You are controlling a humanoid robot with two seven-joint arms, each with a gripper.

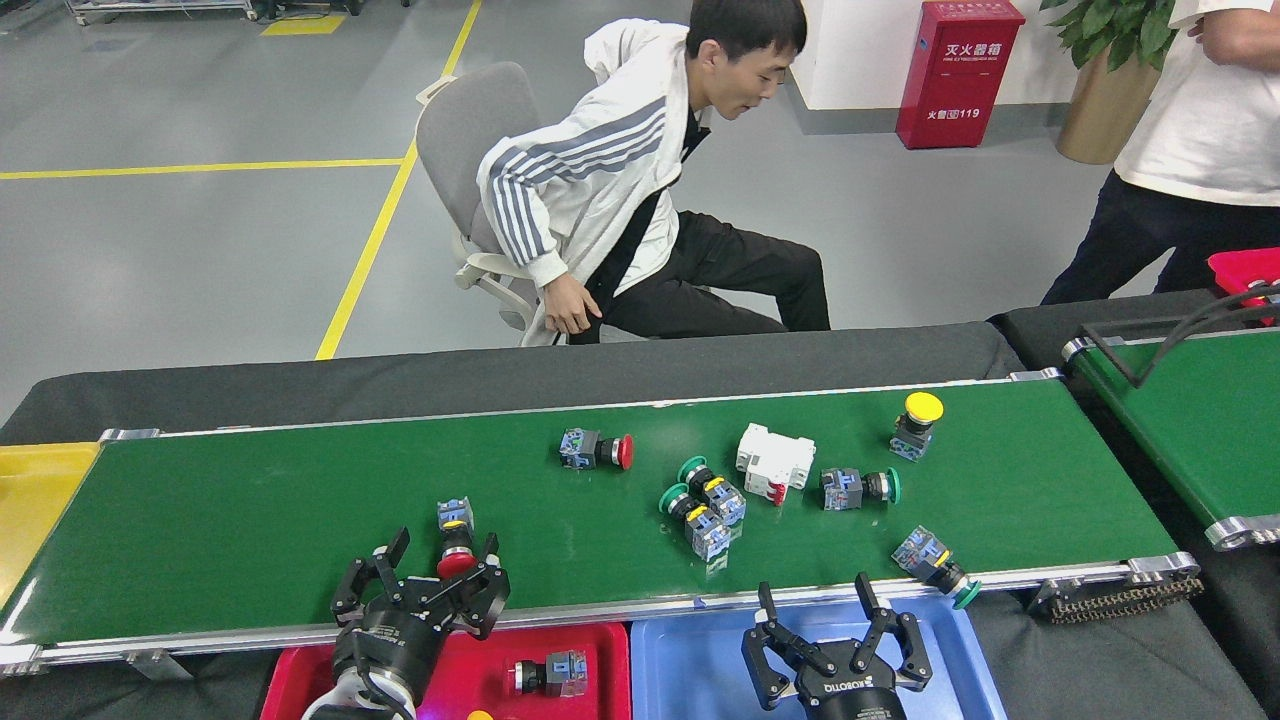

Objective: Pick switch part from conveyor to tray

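Left gripper (pixel 440 565): fingers spread wide, poised over the conveyor's near edge, nothing clamped between them.
Red-capped switch (pixel 455 537): right in the gap of those spread fingers, lying on the belt, red cap toward the gripper, blue block pointing away; contact with the fingers cannot be told.
Tray (pixel 600 665): red, just below and behind the left gripper, tucked under the near rail; one grey-and-blue switch part (pixel 548 674) lying in it to the gripper's right.
Right gripper (pixel 815 605): open too, fingers up, hovering over the blue tray (pixel 950 650), empty.
Green-capped switch (pixel 936 565): just up and right of the right gripper, tipped over the belt's near rail.
Conveyor (pixel 250 520): dark green belt stretching across ahead of both grippers.
Pair of green-capped switches (pixel 702 503): beyond the gap between the two grippers, lying side by side, touching.
Red switch (pixel 596 450): farther out, beyond and right of the left gripper, on its side.
White breaker (pixel 772 463): beyond the right gripper, mid-belt.
Yellow-capped switch (pixel 915 424): farthest right, upright, near the far rail.
Person (pixel 620 190): beyond the belt, leaning forward off a grey chair.
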